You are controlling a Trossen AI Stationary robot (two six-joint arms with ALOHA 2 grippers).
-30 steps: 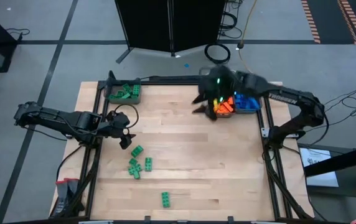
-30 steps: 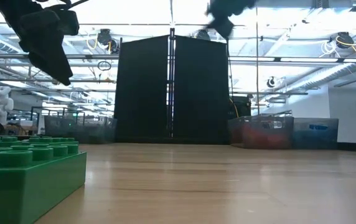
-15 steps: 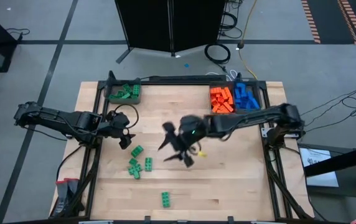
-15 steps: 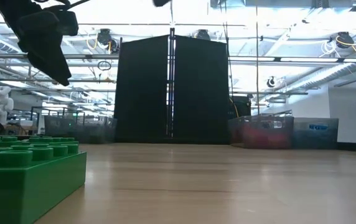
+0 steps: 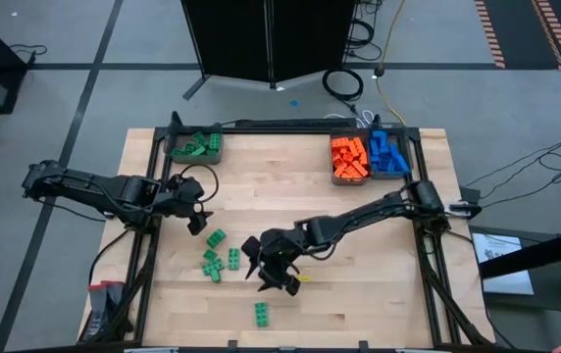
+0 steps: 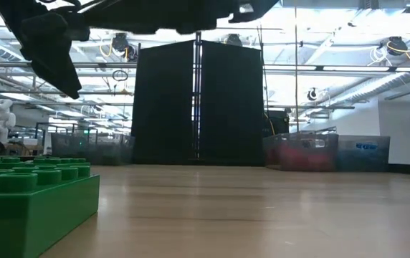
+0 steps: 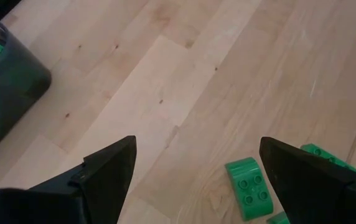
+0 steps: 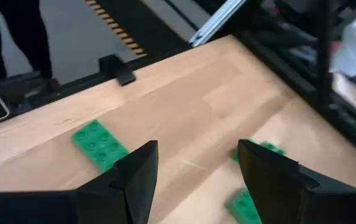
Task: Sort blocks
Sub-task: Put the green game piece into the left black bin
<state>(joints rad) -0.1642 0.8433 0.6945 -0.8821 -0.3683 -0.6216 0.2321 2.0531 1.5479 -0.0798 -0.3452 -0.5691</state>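
Right gripper [image 5: 266, 270] is reaching far across the wooden table [image 5: 300, 314], moving well above the near-centre boards. Its fingers [image 8: 137, 171] are standing apart with nothing between them; only bare wood is showing in the gap.

Loose green blocks [image 5: 218, 255] are lying in a small cluster just beside this gripper, at about its 9 o'clock in the high view, not touching it. A single green block [image 5: 261, 313] is sitting alone at the gripper's 6 o'clock, near the table's front edge. In the right wrist view that flat studded block [image 8: 100, 144] is lying beyond one fingertip, and other green pieces [image 8: 257, 149] are partly hidden beside the other.

Left gripper [image 5: 199, 218] is waiting at the table's left side, jaws spread wide and holding nothing. The cluster's nearest block [image 7: 248, 188] is lying at its 5 o'clock in the high view, near but apart.

Sorted blocks are resting in bins along the far edge: green ones in the bin [image 5: 195, 146] at 11 o'clock of the table, orange blocks [image 5: 349, 157] and blue blocks [image 5: 388, 153] side by side at 1 o'clock.
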